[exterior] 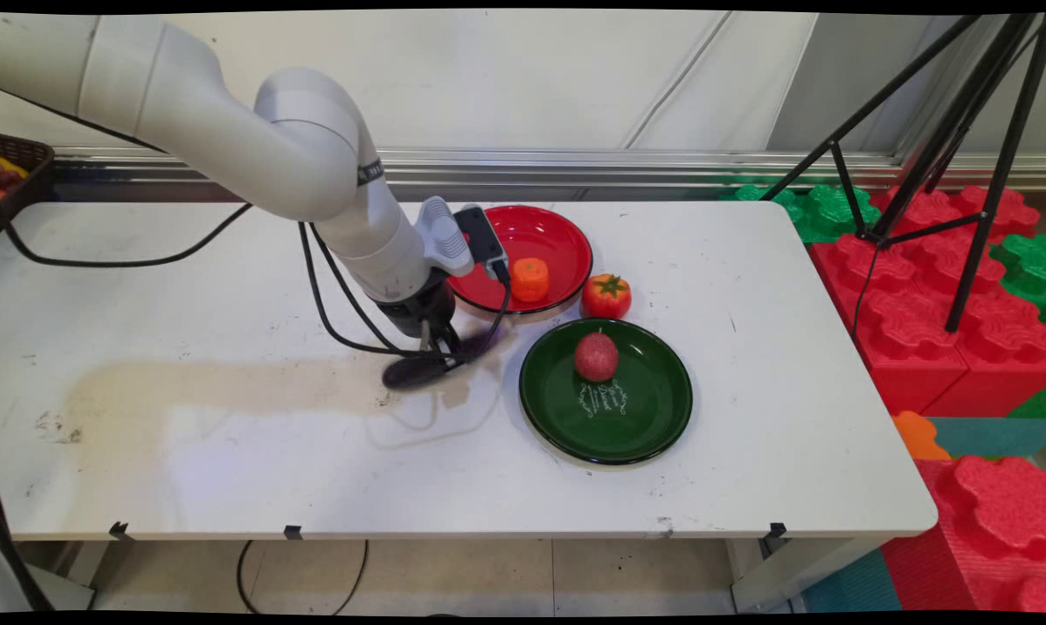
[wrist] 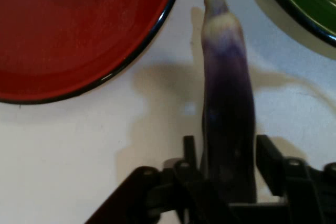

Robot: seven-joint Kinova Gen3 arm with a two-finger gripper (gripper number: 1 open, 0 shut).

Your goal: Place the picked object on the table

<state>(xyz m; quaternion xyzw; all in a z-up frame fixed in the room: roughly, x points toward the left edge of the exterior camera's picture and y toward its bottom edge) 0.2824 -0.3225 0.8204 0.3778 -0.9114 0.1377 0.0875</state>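
Note:
A long purple eggplant [wrist: 227, 103] is held just above the white table, its pale tip pointing between the two plates. My gripper [wrist: 226, 153] stands low over its thick end with a finger pressed on each side, shut on it. In the main view the gripper [exterior: 436, 347] is just left of the red plate [exterior: 566, 239], and the eggplant [exterior: 411, 371] shows as a dark shape under it. An orange fruit [exterior: 529, 279] sits in the red plate. The green plate [exterior: 653, 408] holds a red fruit [exterior: 595, 357].
A tomato [exterior: 606, 296] stands on the table between the two plates. Black cables [exterior: 332, 295] hang from the arm down to the table. A dark basket [exterior: 19, 169] sits at the far left edge. A tripod [exterior: 965, 156] and foam blocks [exterior: 939, 295] stand to the right of the table.

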